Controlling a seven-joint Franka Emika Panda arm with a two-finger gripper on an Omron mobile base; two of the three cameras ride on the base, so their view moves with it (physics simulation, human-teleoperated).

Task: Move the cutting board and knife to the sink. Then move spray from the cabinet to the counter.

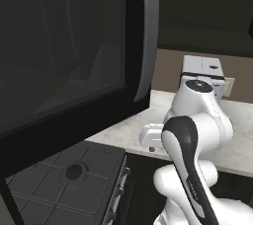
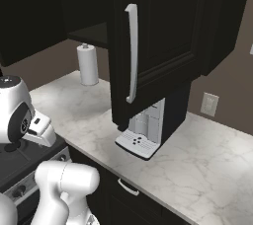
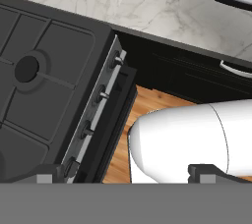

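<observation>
Right now my fingers (image 3: 128, 171) stand wide apart with nothing between them; in the hand view the two small dark tips sit low at either side, looking down past the stove (image 3: 44, 70) to a strip of warm wooden floor (image 3: 147, 102). That stove is matt black, its grate cut into squares around a round burner, with a row of small knobs along its front edge.

Of the task's things I can make out the desk (image 2: 207, 169); it is a pale marble-patterned slab with grey veins over dark cabinet fronts, its long axis running from the far left to the near right of the right base view. On it stand a white paper towel roll (image 2: 88, 65), upright near the wall, and a boxy silver-and-black coffee machine (image 2: 146, 132) under the dark upper cabinet (image 2: 163, 31); the cabinet door (image 2: 143, 46) carries a long, curved silver handle (image 2: 132, 51). A white outlet (image 2: 209, 104) sits on the brown wall.
</observation>
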